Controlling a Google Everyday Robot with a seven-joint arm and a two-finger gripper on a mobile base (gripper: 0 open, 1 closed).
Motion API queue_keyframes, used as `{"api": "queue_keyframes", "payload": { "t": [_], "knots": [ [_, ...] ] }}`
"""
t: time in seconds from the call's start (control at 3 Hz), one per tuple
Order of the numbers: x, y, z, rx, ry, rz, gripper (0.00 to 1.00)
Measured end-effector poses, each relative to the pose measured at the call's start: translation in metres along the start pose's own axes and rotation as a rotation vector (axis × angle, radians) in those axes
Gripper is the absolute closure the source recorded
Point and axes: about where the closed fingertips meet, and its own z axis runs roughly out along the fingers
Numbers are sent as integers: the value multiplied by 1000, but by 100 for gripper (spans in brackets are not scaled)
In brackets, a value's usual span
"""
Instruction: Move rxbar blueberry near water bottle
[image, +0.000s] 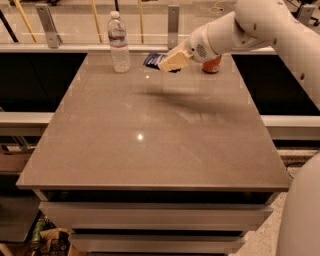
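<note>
The water bottle (119, 42) stands upright at the table's far left edge, clear with a white cap and pale label. My gripper (165, 63) hangs over the far middle of the table, to the right of the bottle, shut on the rxbar blueberry (153, 60). The bar's dark blue wrapper sticks out to the left of the tan fingers (171, 61), held above the tabletop. A gap of less than half a bar's length lies between the bar and the bottle.
A red soda can (212, 65) stands at the far right, partly hidden behind my white arm (260, 27). The grey table (150, 135) has dark drop-offs on both sides and a railing with posts behind it.
</note>
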Motion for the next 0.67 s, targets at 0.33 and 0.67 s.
{"api": "queue_keyframes", "payload": {
  "t": [0.33,0.67],
  "knots": [
    [-13,-16,25,62,-4,19,100],
    [-11,-27,43,87,10,44,100]
  ]
}}
